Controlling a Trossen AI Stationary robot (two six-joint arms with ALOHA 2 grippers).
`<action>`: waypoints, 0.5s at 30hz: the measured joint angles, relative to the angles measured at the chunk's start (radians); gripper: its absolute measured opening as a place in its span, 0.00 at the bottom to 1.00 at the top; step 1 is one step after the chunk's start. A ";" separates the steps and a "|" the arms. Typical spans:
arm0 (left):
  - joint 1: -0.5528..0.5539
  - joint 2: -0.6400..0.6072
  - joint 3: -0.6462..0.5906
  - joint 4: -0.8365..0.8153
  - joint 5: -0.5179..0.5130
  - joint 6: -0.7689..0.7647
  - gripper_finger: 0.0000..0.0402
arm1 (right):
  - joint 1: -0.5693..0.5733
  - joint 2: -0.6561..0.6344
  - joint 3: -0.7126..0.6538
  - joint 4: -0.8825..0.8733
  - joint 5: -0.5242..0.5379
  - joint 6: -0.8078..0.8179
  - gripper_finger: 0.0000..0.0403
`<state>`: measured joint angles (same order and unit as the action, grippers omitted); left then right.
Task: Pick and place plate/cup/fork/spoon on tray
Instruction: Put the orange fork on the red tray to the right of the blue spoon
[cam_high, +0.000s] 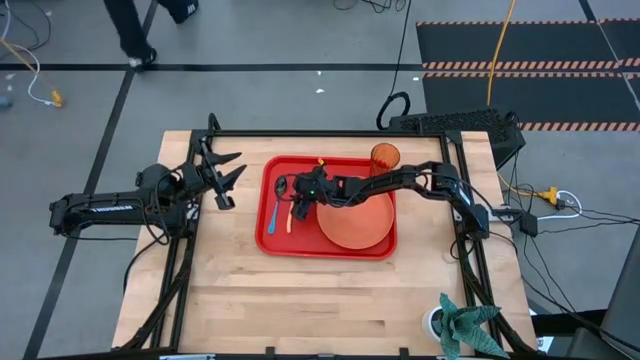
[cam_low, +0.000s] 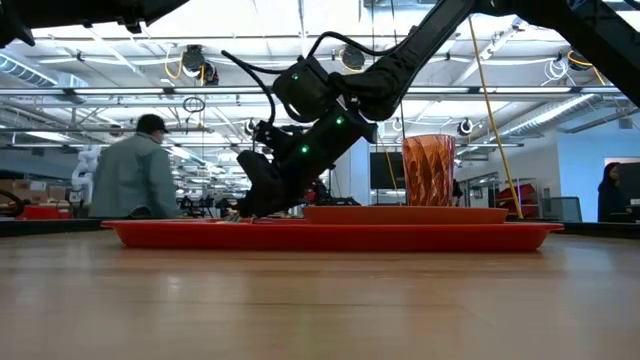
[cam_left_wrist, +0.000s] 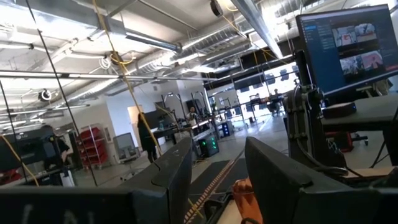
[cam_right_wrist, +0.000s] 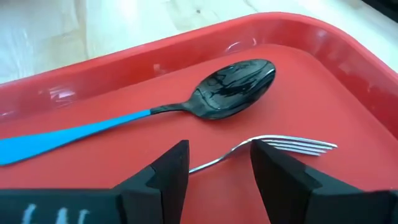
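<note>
Right gripper (cam_right_wrist: 214, 168) (fingers spread) straddles the fork (cam_right_wrist: 273, 149) beside the spoon (cam_right_wrist: 233, 90); left gripper (cam_high: 225, 175) open.

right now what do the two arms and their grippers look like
Both arms are dark, nearly black, with jointed tubular links and black cables looped along them. The left arm carries pale lettering on its long link. The right arm shows small green lights near its wrist. The left gripper and right gripper each have two blocky black fingers; faint white marks show on the right wrist housing.
</note>
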<state>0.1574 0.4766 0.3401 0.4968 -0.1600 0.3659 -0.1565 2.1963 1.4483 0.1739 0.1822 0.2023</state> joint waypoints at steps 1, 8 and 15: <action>0.000 0.000 0.000 0.000 0.000 0.002 0.38 | 0.000 0.005 0.000 0.003 0.001 0.006 0.41; 0.000 0.000 0.000 0.000 0.000 0.004 0.38 | -0.001 0.048 0.001 0.063 -0.002 0.081 0.41; 0.000 0.000 0.000 -0.007 0.000 0.008 0.38 | 0.001 0.077 0.002 0.160 0.004 0.066 0.41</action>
<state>0.1574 0.4767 0.3401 0.4903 -0.1605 0.3742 -0.1558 2.2730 1.4499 0.3342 0.1859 0.2682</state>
